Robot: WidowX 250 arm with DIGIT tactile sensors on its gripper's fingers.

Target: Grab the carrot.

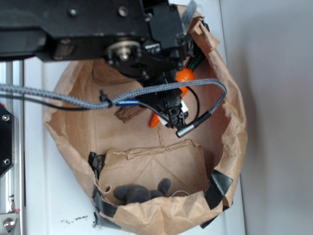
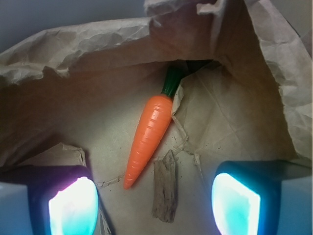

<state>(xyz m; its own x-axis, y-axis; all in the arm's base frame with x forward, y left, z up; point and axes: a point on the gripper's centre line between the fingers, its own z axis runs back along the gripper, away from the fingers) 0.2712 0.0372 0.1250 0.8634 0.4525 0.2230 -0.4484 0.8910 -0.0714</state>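
Note:
The carrot (image 2: 150, 133) is glossy orange with a dark green stem and lies on the floor of a brown paper bag (image 2: 230, 107). Its tip points toward me and its stem points into the far corner. In the exterior view only parts of the carrot (image 1: 184, 75) show behind the arm. My gripper (image 2: 155, 208) is open and empty, hovering above the bag floor. Its two glowing fingertips (image 2: 73, 208) sit either side of the carrot's tip, apart from it. In the exterior view the gripper (image 1: 168, 110) is inside the bag.
A brown piece of wood (image 2: 165, 188) lies just right of the carrot's tip. The bag's crumpled walls (image 1: 230, 132) rise all round. A dark grey soft object (image 1: 139, 192) lies in a folded pocket at the bottom of the exterior view. A braided cable (image 1: 161, 88) crosses the bag.

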